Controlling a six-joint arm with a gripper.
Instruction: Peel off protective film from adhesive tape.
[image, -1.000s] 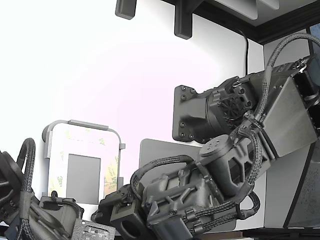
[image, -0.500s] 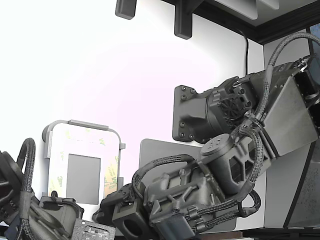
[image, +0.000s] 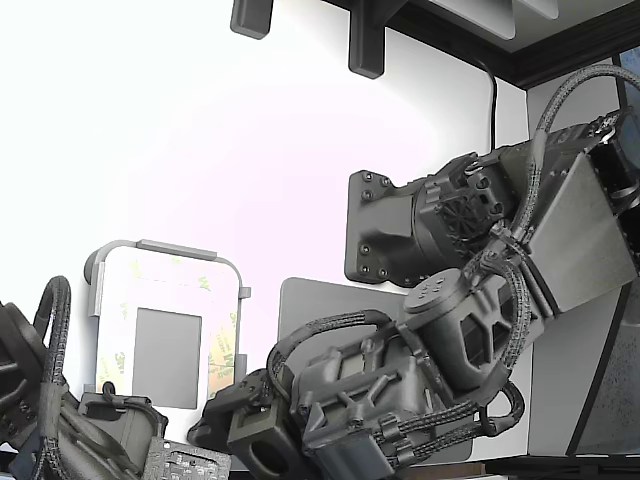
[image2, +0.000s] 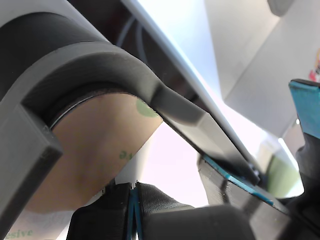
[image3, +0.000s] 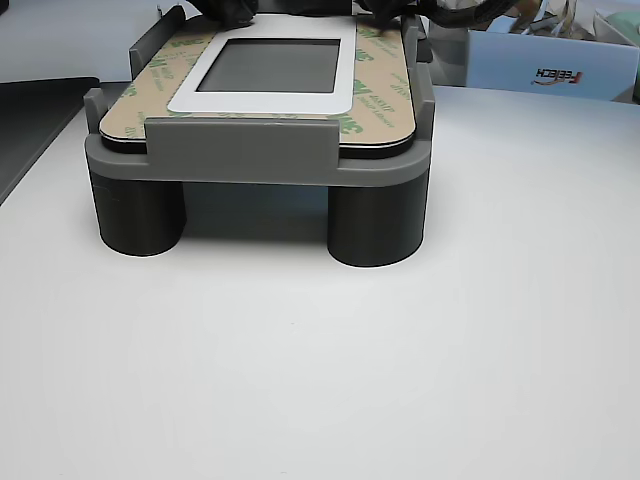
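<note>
- Panel (image3: 260, 105) in the other view lies flat in a grey fixture (image3: 240, 150) raised on round legs above the white worktop (image3: 320, 380); tan liner printed with green 3M logos borders the panel around a white frame and a grey square (image3: 272, 65)
- Protective film (image3: 385, 85), the strip that appears to be worked on, runs along the panel's side at that view's left; its far end disappears under dark robot parts at the back edge, so whether a corner is lifted there cannot be told
- Exterior view shows the same fixture at its lower left, with the film (image: 226, 350) along the panel's right side and the arm's dark wrist and tool (image: 215, 425) low beside that corner
- Wrist view is filled by a curved tan surface with a green mark (image2: 100, 150), very close, seemingly liner against a grey fixture wall; the tool's jaws are not readable here, so I cannot tell whether it is wide, narrow or pinching the film
- Risk, as I judge it: a shallow pinch at the corner could slip off the thin liner, or a steep pull could tear it
- Further risk: pulling sideways could drag the panel in its fixture, or lift the adhesive with the liner
</note>
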